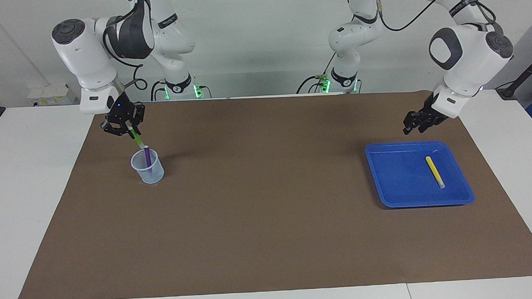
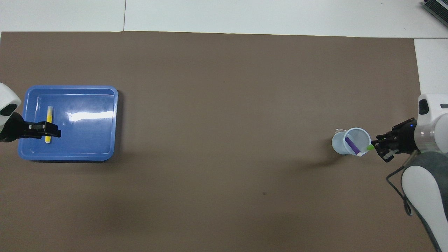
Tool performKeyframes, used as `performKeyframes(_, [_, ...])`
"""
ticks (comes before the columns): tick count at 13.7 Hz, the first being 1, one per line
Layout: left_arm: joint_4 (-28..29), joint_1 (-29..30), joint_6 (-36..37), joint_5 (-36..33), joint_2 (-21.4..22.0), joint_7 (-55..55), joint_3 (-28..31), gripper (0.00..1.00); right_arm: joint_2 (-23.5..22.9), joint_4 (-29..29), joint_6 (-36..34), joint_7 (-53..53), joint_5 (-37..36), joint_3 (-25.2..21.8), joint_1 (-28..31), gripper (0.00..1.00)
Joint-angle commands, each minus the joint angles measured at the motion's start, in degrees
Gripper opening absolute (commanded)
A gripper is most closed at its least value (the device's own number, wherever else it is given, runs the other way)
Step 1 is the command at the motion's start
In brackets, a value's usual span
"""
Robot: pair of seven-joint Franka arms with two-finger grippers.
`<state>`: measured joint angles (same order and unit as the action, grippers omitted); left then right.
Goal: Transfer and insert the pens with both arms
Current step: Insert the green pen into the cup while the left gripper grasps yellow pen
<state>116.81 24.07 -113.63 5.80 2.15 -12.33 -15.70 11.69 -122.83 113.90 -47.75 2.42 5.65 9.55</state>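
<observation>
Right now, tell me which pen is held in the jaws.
The green pen, gripped by the right gripper over the cup; purple stands inside, yellow lies in the tray.

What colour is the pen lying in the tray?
Yellow, with a pale end. The pen lies alone in the blue tray, clearest in the facing view.

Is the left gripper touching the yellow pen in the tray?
Apart. Facing view shows the left gripper raised over the tray's rim, clear of the yellow pen.

The right arm bends down and its right gripper is pinched tight, pointing almost straight down. The left arm bends down too, and its left gripper hangs in the air, pointing almost straight down
</observation>
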Motion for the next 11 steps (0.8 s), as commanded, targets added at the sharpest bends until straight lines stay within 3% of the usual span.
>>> performKeyframes(1, [2.02, 3.6, -6.23, -0.97, -1.7, -8.12, -0.56, 0.63, 1.24, -3.99, 5.26, -1.56, -1.02, 0.86, 1.17, 0.0])
performKeyframes(6, [2.37, 6.77, -15.82, -1.05, -8.29, -15.08, -0.29, 0.61, 1.06, -6.36, 6.59, -1.12, -1.02, 0.86, 1.17, 0.0])
performKeyframes(8, [2.11, 7.13, -19.94, -5.25, -11.71, -16.22, -0.29, 0.61, 1.06, -8.21, 8.62, -1.56, -1.02, 0.86, 1.26, 0.0])
performKeyframes(9, [1.93, 7.13, -22.05, -6.49, -13.38, -16.32, -0.29, 0.61, 0.45, -8.48, 8.8, -1.56, -1.02, 0.86, 1.7, 0.07])
performKeyframes(10, [1.85, 7.13, -23.64, -6.59, -14.71, -16.4, -0.29, 0.61, 0.36, -8.57, 8.8, -1.39, -1.02, 0.86, 1.87, 0.26])
performKeyframes(11, [1.85, 7.13, -24.7, -6.59, -15.68, -16.32, -0.29, 0.6, 0.27, -8.48, 8.8, -1.3, -1.02, 0.86, 1.96, 0.67])
